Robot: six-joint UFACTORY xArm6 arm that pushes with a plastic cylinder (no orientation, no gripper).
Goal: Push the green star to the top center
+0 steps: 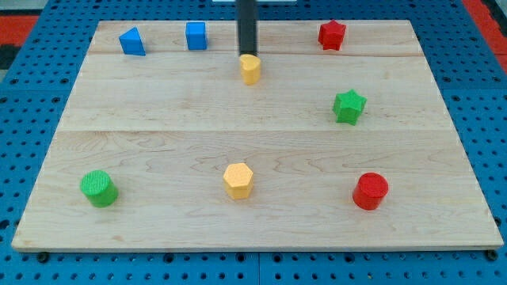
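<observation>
— What kind of place is this?

— It looks like a robot lab. A pale wooden board (261, 150) lies on a blue perforated bench (32, 265), the sort with rows of mounting holes, and small coloured plastic blocks are scattered on the board.

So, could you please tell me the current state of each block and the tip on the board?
Tip: down, at the small yellow block's top edge.
Small yellow block: top centre, against the tip.
Green star: right of centre, untouched.
Red star: top right.
Blue cube: top left.
Blue wedge: top left, leftmost.
Green cylinder: bottom left.
Yellow hexagon: bottom centre.
Red cylinder: bottom right.
</observation>
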